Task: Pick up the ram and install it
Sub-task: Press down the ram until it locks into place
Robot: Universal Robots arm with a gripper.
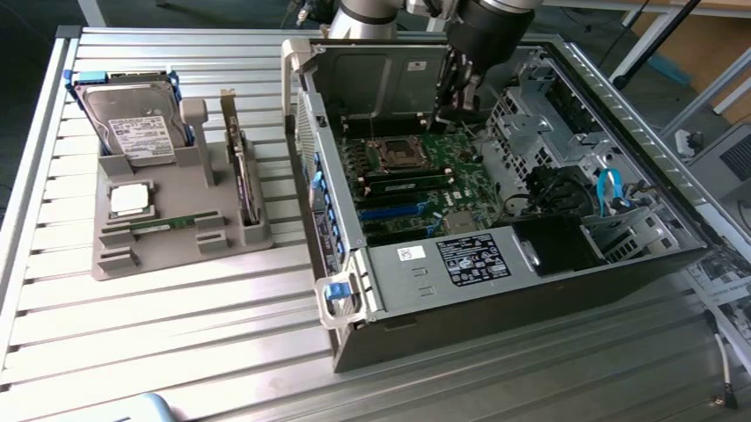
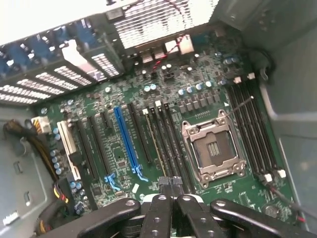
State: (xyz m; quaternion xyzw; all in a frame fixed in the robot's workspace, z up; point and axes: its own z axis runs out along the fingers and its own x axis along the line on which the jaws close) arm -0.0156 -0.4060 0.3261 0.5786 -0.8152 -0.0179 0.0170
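A thin green ram stick (image 1: 171,224) lies flat in the grey holder (image 1: 153,259) on the exterior view's left. Inside the open computer case (image 1: 493,290), my gripper (image 1: 458,112) hangs over the motherboard (image 1: 434,198) at the far end of the memory slots. A narrow green strip (image 1: 405,183) that looks like a ram stick sits between the black slots beside the processor socket (image 1: 393,154). In the wrist view my gripper (image 2: 171,184) is shut with nothing between its fingers. It hovers just above the end of the memory slots (image 2: 163,139), next to the open socket (image 2: 213,148).
The holder also carries a hard drive (image 1: 132,127), a square silver processor chip (image 1: 129,199) and an upright expansion card (image 1: 241,171). Case walls, a drive cage (image 1: 534,114) and blue cables (image 1: 610,189) surround the motherboard. A blue slot (image 2: 126,139) lies beside the black ones.
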